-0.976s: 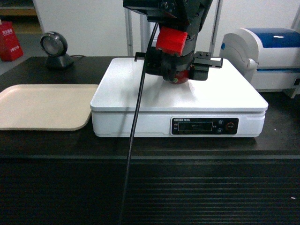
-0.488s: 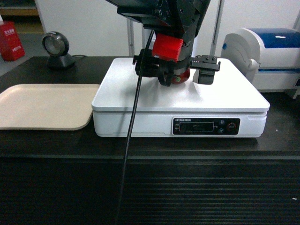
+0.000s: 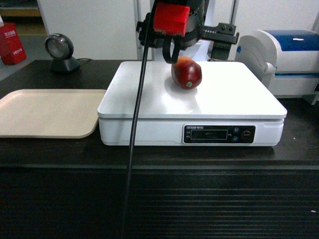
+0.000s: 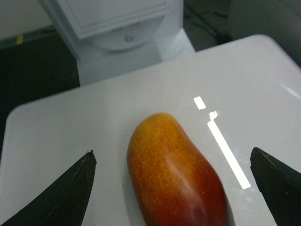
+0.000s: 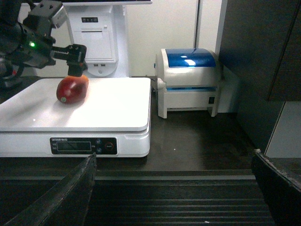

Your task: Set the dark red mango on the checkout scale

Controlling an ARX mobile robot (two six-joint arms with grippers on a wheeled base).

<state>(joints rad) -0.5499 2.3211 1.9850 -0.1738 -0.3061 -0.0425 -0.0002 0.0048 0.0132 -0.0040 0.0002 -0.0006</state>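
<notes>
Your left gripper point(image 3: 188, 44) has lifted, fingers spread apart. Below it, the glossy dark red mango point(image 3: 186, 72) rests on the white boxy scale point(image 3: 239, 97)

Dark red mango point(image 4: 176, 174) on scale point(image 4: 94, 122), between spread left pincer point(image 4: 171, 188) fingertips, untouched.

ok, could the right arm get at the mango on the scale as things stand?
Probably yes: the dark red mango lies free on the scale. The open left gripper hovers above it and might crowd a top approach.
</notes>
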